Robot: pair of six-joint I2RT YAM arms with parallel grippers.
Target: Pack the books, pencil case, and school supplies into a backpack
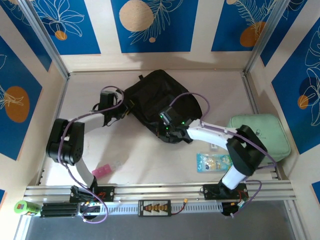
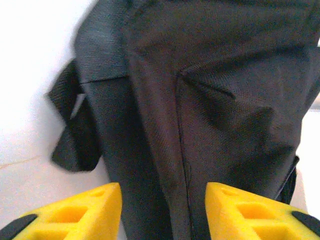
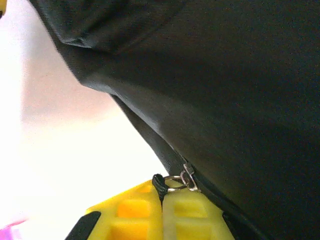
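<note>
The backpack lies slumped mid-table, toward the far edge. It is soft, limp black fabric, probably light, and likely to fold and drag rather than lift as one piece. The right gripper is pinched shut on the zip pull, the sound place to tug. The left gripper stands with jaws apart at the bag's left side, placed to pin fabric against that pull.

Blue leaf-printed wall panels ring the pale table; green object sits near-left.
</note>
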